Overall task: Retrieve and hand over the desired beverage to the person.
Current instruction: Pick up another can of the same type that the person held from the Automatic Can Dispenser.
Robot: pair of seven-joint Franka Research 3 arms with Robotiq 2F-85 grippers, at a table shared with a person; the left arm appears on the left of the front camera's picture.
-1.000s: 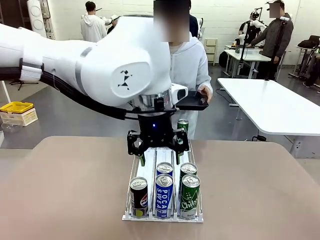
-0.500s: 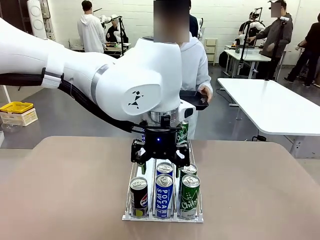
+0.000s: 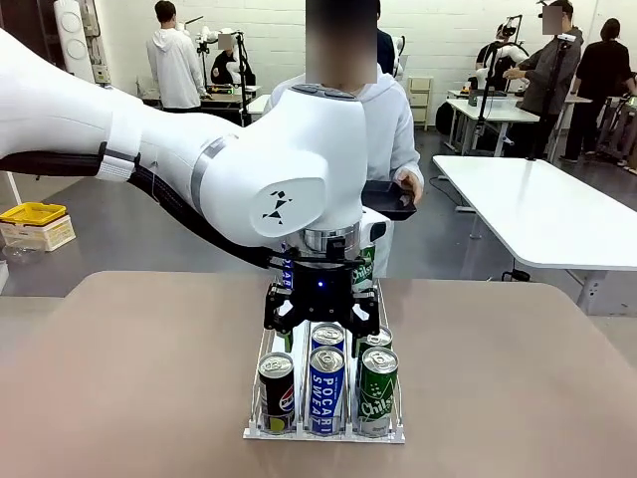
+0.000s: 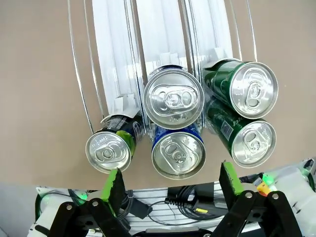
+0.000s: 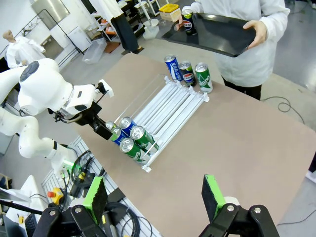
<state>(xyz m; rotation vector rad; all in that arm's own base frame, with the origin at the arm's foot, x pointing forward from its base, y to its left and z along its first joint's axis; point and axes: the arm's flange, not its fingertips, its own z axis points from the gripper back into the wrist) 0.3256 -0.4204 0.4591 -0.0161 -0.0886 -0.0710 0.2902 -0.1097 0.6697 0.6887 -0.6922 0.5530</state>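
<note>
Hovering the left gripper [image 4: 171,168] over the can rack [image 3: 261,363] at mid table [image 3: 119,378], jaws released wide, nothing btwn the pads. Right gripper [image 5: 154,196] hangs high off to the side, also released and empty. I can't tell for sure which drink is wanted. My fingers line up w/ the middle lane, so I judge it's a blue Pocari Sweat can [image 3: 326,390]. Two of those sit in that lane, one behind the other, w/ a Pepsi can [image 3: 277,390] in the left lane and green cans [image 3: 377,388] in the right. The person [image 3: 393,129] waits at the far side holding a black tray [image 3: 393,207].

Handling, my guess: the tabs look unopened, so it's prob full. That means some heft and a wall that's stiff but thin, so it dents if I over-squeeze. Painted alu is slick.

Best hold is pads on opposite sides of the round wall, upper half, just below the rim so the lip backs up the grip. Neighbour lanes sit close, so finger room is tight. I'd lift straight up and keep it upright.
</note>
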